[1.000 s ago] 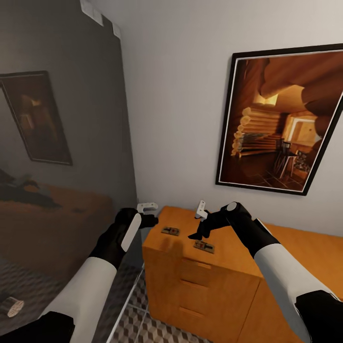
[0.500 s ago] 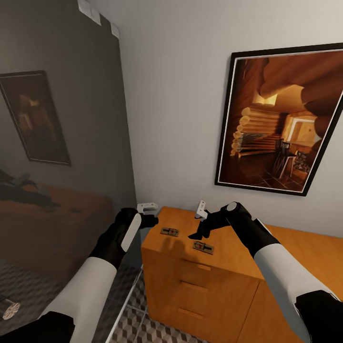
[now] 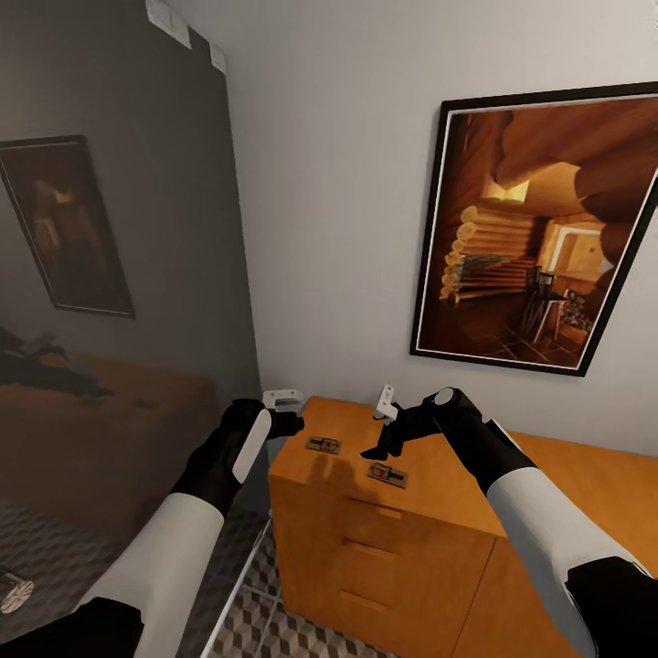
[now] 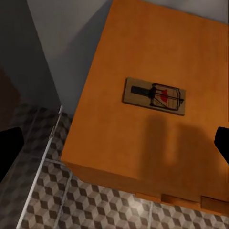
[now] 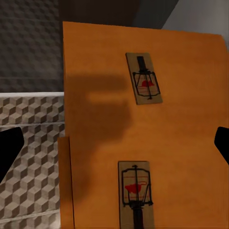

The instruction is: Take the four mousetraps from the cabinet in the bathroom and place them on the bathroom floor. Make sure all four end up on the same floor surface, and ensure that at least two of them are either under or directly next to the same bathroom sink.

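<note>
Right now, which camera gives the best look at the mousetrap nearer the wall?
The left wrist view: the trap is large and sharp there, alone on the cabinet. The right wrist view shows it smaller; the head view shows it tiny.

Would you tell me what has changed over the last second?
Very little: the view has drifted slightly, so the cabinet sits a touch further left. Both mousetraps lie untouched on its top, and the left gripper and right gripper hover as before.

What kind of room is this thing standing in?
Probably a bathroom, though a homely one. There is cube-patterned floor tile and a dark tinted glass panel like a shower screen. An orange wooden cabinet and a framed cabin picture would suit any room.
</note>
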Controlling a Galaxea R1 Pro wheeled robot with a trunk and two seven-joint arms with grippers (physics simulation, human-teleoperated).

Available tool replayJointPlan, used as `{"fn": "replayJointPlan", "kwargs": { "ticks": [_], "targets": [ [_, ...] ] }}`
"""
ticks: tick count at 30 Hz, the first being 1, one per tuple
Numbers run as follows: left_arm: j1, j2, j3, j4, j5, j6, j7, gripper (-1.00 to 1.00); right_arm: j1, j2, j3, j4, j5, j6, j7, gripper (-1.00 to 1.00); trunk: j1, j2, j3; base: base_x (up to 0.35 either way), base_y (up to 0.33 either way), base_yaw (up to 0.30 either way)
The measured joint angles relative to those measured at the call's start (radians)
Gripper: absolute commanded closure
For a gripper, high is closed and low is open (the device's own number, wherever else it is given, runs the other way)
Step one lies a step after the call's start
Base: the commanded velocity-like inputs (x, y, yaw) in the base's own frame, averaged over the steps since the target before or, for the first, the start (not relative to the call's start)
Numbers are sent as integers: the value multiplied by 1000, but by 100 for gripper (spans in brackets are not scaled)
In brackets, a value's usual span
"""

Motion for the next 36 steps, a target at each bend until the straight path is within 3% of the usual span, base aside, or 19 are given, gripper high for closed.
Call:
{"fn": "replayJointPlan", "kwargs": {
  "ticks": [6,7,11,12,18,26,29,36],
  "targets": [
    [0,0,-22,0,1,2,-4,-100,0,0,-2,0,-2,0,0,-100,0,0,0,0,-8,0],
    [0,0,-49,0,3,3,-33,-100,0,0,-2,0,-2,0,-1,-100,0,0,0,0,-2,0],
    [0,0,-82,-1,3,3,-103,-100,0,0,-2,0,-2,0,-1,-100,0,0,0,0,0,0],
    [0,0,-95,-1,4,3,-145,-100,0,0,-2,0,-2,0,-1,-100,0,0,0,0,0,0],
    [0,0,-115,-5,0,2,-232,-100,0,1,-2,1,-2,0,-2,-100,0,0,0,0,0,0],
    [0,0,-113,-9,1,-2,-246,-100,0,1,-1,2,3,0,2,-100,0,0,0,0,0,0],
    [0,23,-112,-10,3,-3,-248,-100,0,0,1,4,3,-1,5,-100,0,0,0,0,0,0],
    [0,37,-106,-11,4,-3,-248,-100,0,0,0,4,0,-4,8,-100,0,0,0,0,0,0]
  ]
}}
